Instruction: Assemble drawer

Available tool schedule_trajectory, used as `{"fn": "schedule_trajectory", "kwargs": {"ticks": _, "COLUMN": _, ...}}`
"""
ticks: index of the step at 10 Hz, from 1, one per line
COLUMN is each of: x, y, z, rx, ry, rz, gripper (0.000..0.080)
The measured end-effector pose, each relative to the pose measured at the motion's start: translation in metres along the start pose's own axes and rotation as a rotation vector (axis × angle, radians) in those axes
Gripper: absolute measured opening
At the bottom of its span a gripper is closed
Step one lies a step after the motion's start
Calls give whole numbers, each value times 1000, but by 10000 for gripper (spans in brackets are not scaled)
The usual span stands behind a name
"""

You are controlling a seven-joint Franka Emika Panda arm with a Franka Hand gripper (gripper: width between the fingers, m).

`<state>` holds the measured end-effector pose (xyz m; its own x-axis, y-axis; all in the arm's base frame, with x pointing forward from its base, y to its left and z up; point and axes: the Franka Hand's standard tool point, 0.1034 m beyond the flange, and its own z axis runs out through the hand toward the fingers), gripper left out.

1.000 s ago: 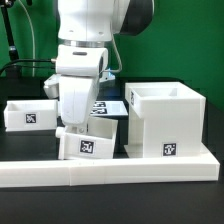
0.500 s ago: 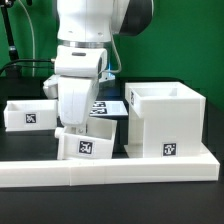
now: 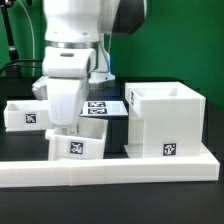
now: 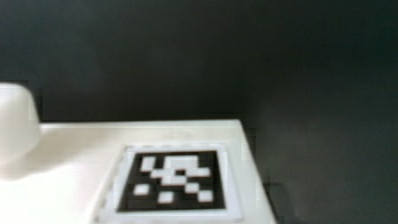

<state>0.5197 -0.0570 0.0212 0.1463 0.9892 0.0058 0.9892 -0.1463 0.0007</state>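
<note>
The tall square drawer shell (image 3: 165,122) stands at the exterior view's right, open side up, with a tag on its front. One shallow tray (image 3: 27,114) lies at the exterior view's left. The second tray (image 3: 84,144) lies in the middle, just behind the low wall, with its tag facing the camera. My gripper (image 3: 62,129) reaches down onto this tray's left end and appears shut on its wall; the fingertips are hidden. In the wrist view the tray's white face with a tag (image 4: 178,180) fills the near part over the dark table.
A long low white L-shaped wall (image 3: 110,171) runs across the front. The marker board (image 3: 103,106) lies on the black table behind the middle tray, next to the shell. A blurred white rounded shape (image 4: 15,125) sits at the wrist view's edge.
The arm has moved toward the exterior view's left. The middle tray went with it and now sits a little further left.
</note>
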Motion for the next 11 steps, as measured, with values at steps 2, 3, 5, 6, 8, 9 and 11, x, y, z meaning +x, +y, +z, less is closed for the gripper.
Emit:
{"fn": "schedule_trajectory", "kwargs": {"ticks": 2, "x": -8, "y": 0, "z": -1, "rx": 5, "ry": 51, "rz": 36, "gripper": 42}}
{"fn": "schedule_trajectory", "kwargs": {"ticks": 3, "x": -13, "y": 0, "z": 0, "rx": 5, "ry": 56, "rz": 47, "gripper": 42}}
{"fn": "schedule_trajectory", "kwargs": {"ticks": 5, "x": -7, "y": -3, "z": 5, "rx": 16, "ry": 58, "rz": 37, "gripper": 42}}
{"fn": "schedule_trajectory", "kwargs": {"ticks": 6, "x": 1, "y": -1, "z": 6, "rx": 16, "ry": 63, "rz": 21, "gripper": 42}}
{"fn": "schedule_trajectory", "kwargs": {"ticks": 8, "x": 20, "y": 7, "z": 6, "rx": 14, "ry": 53, "rz": -78, "gripper": 42}}
{"fn": "schedule_trajectory", "kwargs": {"ticks": 9, "x": 25, "y": 9, "z": 5, "rx": 16, "ry": 46, "rz": -107, "gripper": 42}}
{"fn": "schedule_trajectory", "kwargs": {"ticks": 11, "x": 22, "y": 8, "z": 6, "rx": 18, "ry": 46, "rz": -98, "gripper": 42}}
